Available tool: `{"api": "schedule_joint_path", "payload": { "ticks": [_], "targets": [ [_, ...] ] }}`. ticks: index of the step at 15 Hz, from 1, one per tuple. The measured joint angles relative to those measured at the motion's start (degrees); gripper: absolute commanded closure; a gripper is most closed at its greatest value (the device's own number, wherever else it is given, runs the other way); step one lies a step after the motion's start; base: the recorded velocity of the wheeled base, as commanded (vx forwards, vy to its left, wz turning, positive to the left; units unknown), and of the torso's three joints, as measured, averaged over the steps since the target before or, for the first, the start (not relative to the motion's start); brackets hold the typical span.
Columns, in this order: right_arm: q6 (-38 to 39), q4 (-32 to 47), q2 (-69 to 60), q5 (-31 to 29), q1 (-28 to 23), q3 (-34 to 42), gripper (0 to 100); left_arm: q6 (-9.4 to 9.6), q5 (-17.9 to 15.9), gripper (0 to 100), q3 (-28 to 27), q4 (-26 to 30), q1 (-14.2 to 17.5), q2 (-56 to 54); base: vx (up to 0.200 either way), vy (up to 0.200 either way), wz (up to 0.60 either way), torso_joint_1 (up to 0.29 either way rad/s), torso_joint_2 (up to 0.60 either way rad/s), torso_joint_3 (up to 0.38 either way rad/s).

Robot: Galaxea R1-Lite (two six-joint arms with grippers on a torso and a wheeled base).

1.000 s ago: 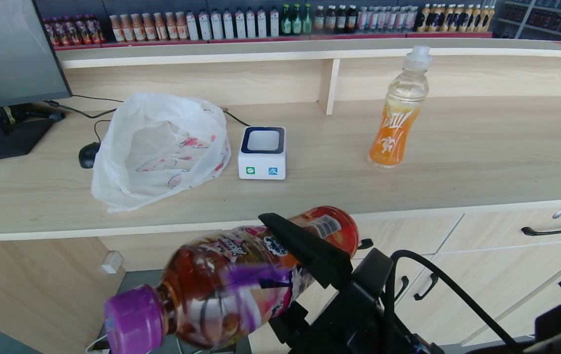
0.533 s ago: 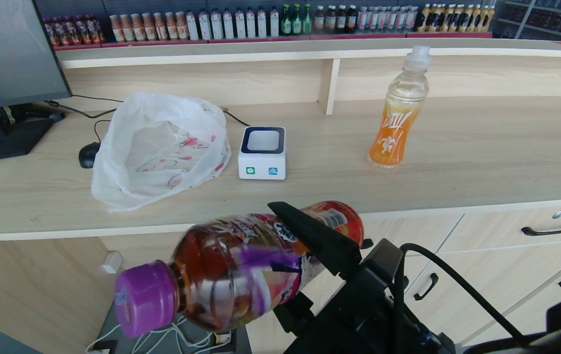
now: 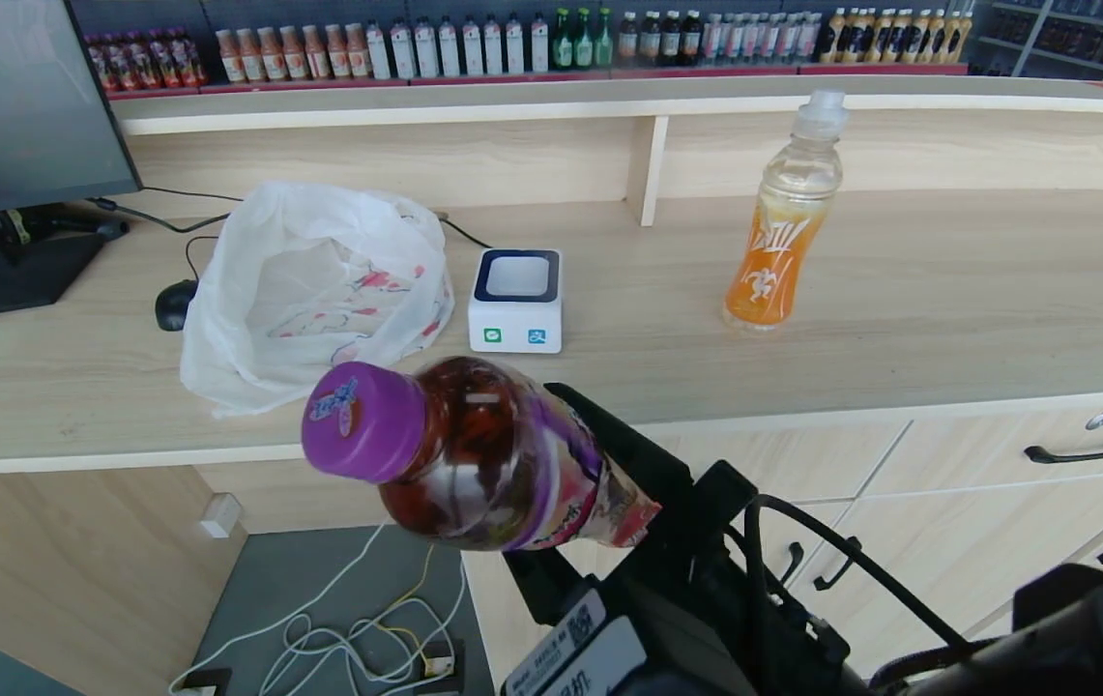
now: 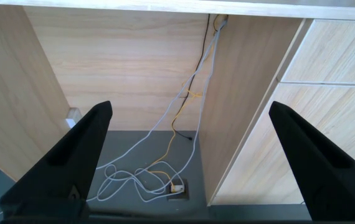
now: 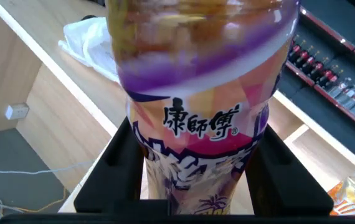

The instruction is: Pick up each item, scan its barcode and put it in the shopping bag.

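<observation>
Fingers of the right gripper were clamped on the purple-capped tea bottle, tilted in the air just in front of the counter, near the scanner and shopping bag. Left gripper hung below the counter, fingers spread wide.

monitor | mouse | shelf bottles | floor cables | drawer handle

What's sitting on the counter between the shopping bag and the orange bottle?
In the head view, the white scanner stands between the shopping bag and the orange bottle, close beside the bag; the rest of that stretch is bare counter.
</observation>
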Motion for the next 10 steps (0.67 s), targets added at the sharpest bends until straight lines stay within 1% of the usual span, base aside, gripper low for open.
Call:
{"api": "schedule_joint_path", "payload": {
  "ticks": [3, 6, 8, 10],
  "targets": [
    [14.5, 0.0, 1.2, 0.0, -3.4, -2.0, 100, 0.0, 0.0, 0, 0.0, 0.0, 0.0, 0.0, 0.0, 0.0, 0.0, 0.0, 0.0, 0.0],
    [25.5, 0.0, 2.1, 0.4, -8.4, -4.2, 100, -0.02, 0.0, 0, 0.0, 0.0, 0.0, 0.0, 0.0, 0.0, 0.0, 0.0, 0.0, 0.0],
    [30.2, 0.0, 2.4, 2.0, -12.3, -5.3, 100, 0.0, 0.0, 0, 0.0, 0.0, 0.0, 0.0, 0.0, 0.0, 0.0, 0.0, 0.0, 0.0],
    [32.8, 0.0, 2.4, 7.3, -18.3, -6.9, 100, 0.0, 0.0, 0, 0.0, 0.0, 0.0, 0.0, 0.0, 0.0, 0.0, 0.0, 0.0, 0.0]
  ]
}}
